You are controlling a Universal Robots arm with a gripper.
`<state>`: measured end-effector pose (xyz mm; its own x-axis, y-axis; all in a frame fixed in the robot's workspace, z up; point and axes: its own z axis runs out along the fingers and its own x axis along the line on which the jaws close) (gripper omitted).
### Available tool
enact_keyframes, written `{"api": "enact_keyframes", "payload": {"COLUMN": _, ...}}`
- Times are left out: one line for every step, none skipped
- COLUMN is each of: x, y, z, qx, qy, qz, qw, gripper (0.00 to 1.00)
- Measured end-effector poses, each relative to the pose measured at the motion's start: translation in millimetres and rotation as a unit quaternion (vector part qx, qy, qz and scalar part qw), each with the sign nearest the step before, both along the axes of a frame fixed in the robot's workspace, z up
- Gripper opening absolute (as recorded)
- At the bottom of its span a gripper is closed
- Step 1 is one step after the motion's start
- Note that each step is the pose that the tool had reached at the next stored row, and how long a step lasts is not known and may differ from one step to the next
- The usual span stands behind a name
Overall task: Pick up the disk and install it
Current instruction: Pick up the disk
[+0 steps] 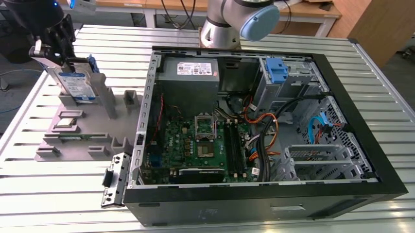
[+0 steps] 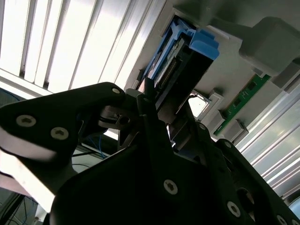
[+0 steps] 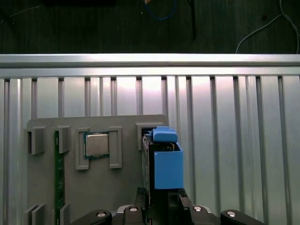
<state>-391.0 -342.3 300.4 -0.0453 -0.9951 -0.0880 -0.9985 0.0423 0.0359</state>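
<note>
The slatted table lies bare along the exterior view's left edge. The open computer case sits just to the right of the grey fixture. On the grey fixture the disk stands upright, beside a processor chip. The gripper is clamped on the disk's upper end.

Ribbed aluminium table carries grey plastic fixture block on the exterior view's left, with open black computer case just beside it on the right. Silver metal rectangular disk with blue side rails stands upright in a slot at the fixture's far end. Black claw is clamped on its top. Square metal processor chip sits in a pocket beside the disk. Inside the case, grey power-supply box is at the far corner and green motherboard lies in front of it.
</note>
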Motion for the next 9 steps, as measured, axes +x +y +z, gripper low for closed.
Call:
{"api": "enact_keyframes", "payload": {"x": 0.0, "y": 0.0, "z": 0.0, "qx": 0.0000, "qy": 0.0000, "qz": 0.000, "qw": 1.0000, "gripper": 0.36}}
{"api": "enact_keyframes", "payload": {"x": 0.0, "y": 0.0, "z": 0.0, "qx": 0.0000, "qy": 0.0000, "qz": 0.000, "qw": 1.0000, "gripper": 0.36}}
{"api": "enact_keyframes", "payload": {"x": 0.0, "y": 0.0, "z": 0.0, "qx": 0.0000, "qy": 0.0000, "qz": 0.000, "qw": 1.0000, "gripper": 0.36}}
{"api": "enact_keyframes", "payload": {"x": 0.0, "y": 0.0, "z": 0.0, "qx": 0.0000, "qy": 0.0000, "qz": 0.000, "qw": 1.0000, "gripper": 0.36}}
{"api": "enact_keyframes", "payload": {"x": 0.0, "y": -0.1, "z": 0.0, "qx": 0.0000, "qy": 0.0000, "qz": 0.000, "qw": 1.0000, "gripper": 0.36}}
{"api": "enact_keyframes", "payload": {"x": -0.1, "y": -0.1, "z": 0.3, "qx": 0.0000, "qy": 0.0000, "qz": 0.000, "qw": 1.0000, "gripper": 0.36}}
{"api": "enact_keyframes", "payload": {"x": -0.1, "y": -0.1, "z": 1.1, "qx": 0.0000, "qy": -0.0001, "qz": 0.000, "qw": 1.0000, "gripper": 0.36}}
{"api": "enact_keyframes", "payload": {"x": 0.0, "y": -0.1, "z": 2.2, "qx": 0.0001, "qy": -0.0002, "qz": 0.000, "qw": 1.0000, "gripper": 0.36}}
{"api": "enact_keyframes", "payload": {"x": 0.0, "y": -0.1, "z": 3.5, "qx": 0.0000, "qy": 0.0000, "qz": 0.000, "qw": 1.0000, "gripper": 0.36}}
